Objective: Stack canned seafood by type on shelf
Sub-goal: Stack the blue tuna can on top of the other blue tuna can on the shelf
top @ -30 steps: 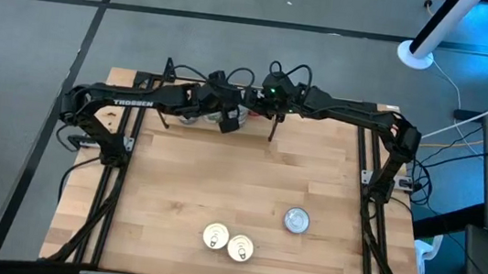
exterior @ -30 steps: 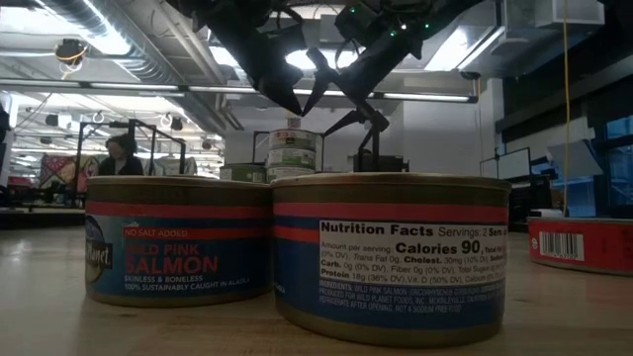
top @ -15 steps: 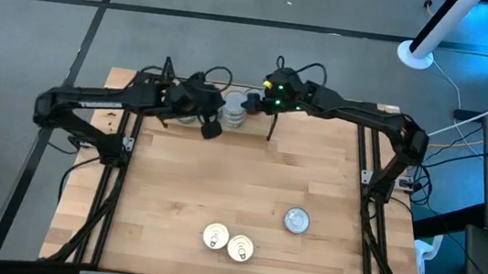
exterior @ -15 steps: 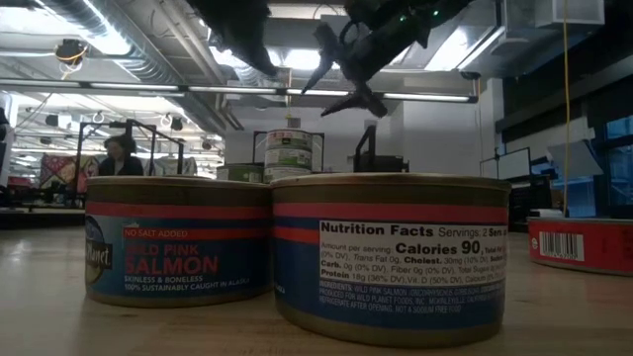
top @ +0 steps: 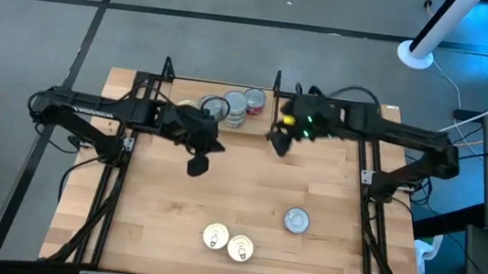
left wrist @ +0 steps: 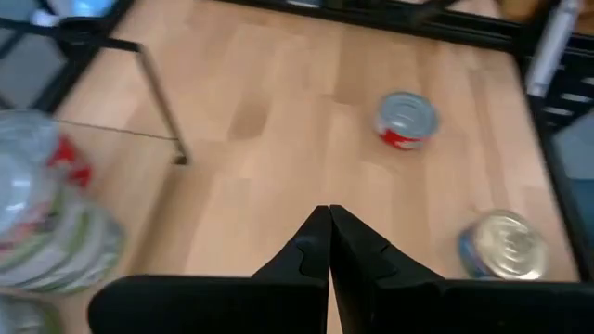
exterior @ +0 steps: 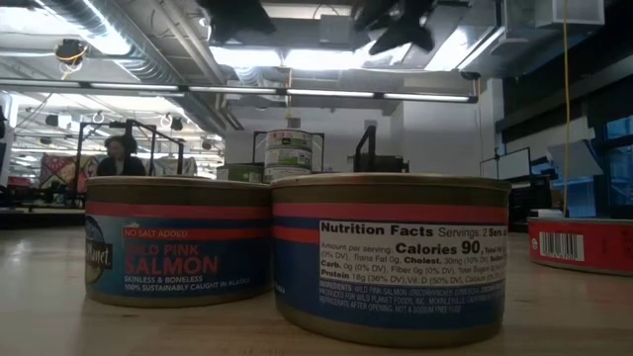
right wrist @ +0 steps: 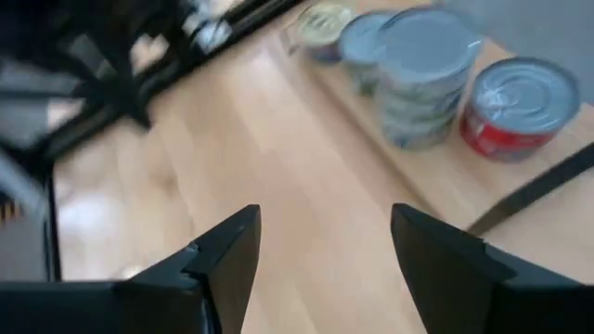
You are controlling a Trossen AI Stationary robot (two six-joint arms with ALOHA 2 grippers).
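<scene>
Several tins of canned seafood stand on the shelf [right wrist: 445,167] at the table's far edge: a stack with a silver lid [right wrist: 422,83], a red-sided tin [right wrist: 524,107] beside it, and more to the left of the stack. Three tins stand on the tabletop near the front: two gold-lidded salmon tins [top: 215,236] [top: 240,247] and a silver-lidded one [top: 296,220]. My left gripper [top: 197,164] hangs shut over the table's middle, in front of the shelf. My right gripper [top: 278,141] hangs open beside the shelf's right upright, with nothing between its fingers [right wrist: 227,250].
Two thin black uprights [top: 167,66] [top: 276,78] frame the shelf. The black arm frames run along the table's left and right edges [top: 114,187] [top: 369,216]. Bare wood [top: 239,183] lies between the shelf and the front tins. A person [exterior: 119,153] sits far behind the table.
Both grippers have drawn back from the shelf toward the table's near edge and risen, the left also drifting leftward, the right rightward, both wrists rolling. The stacked tins on the shelf, earlier covered by the arms, stay in place. The left stays shut, the right open.
</scene>
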